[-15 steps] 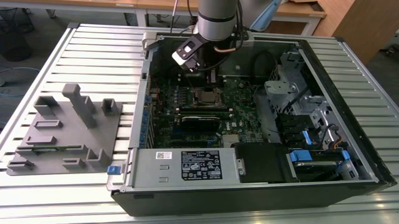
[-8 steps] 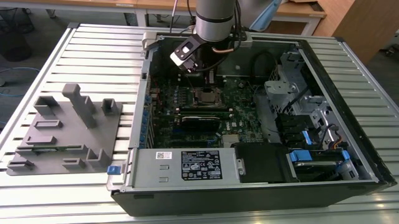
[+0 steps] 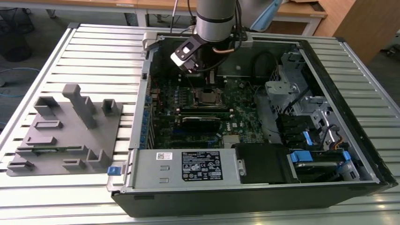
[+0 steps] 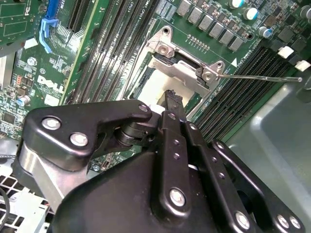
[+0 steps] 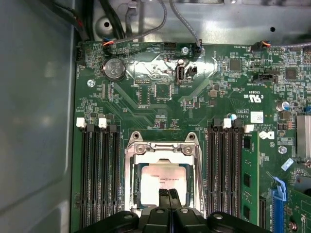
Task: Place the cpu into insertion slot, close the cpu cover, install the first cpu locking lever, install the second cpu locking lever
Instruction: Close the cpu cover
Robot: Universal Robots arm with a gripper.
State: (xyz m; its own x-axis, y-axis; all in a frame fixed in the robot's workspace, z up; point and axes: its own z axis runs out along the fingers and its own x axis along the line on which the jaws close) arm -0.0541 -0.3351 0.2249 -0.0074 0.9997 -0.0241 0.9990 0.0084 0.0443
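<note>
Open computer case [image 3: 375, 154] on the bench [image 3: 93, 47]: on its board [image 5: 160, 97], the chip [image 5: 155, 179] lies in the socket [image 5: 130, 194], and the cover [image 4: 182, 68] appears raised. The hand [image 5: 168, 198] hovers clenched, grasping nothing, just above the chip. We judge cover-closing in hand, which calls for an even downward press.

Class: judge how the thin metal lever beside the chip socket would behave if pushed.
The lever is a long thin wire, so it would probably flex and spring. It seems held at the socket, so it likely swings rather than slides.
</note>
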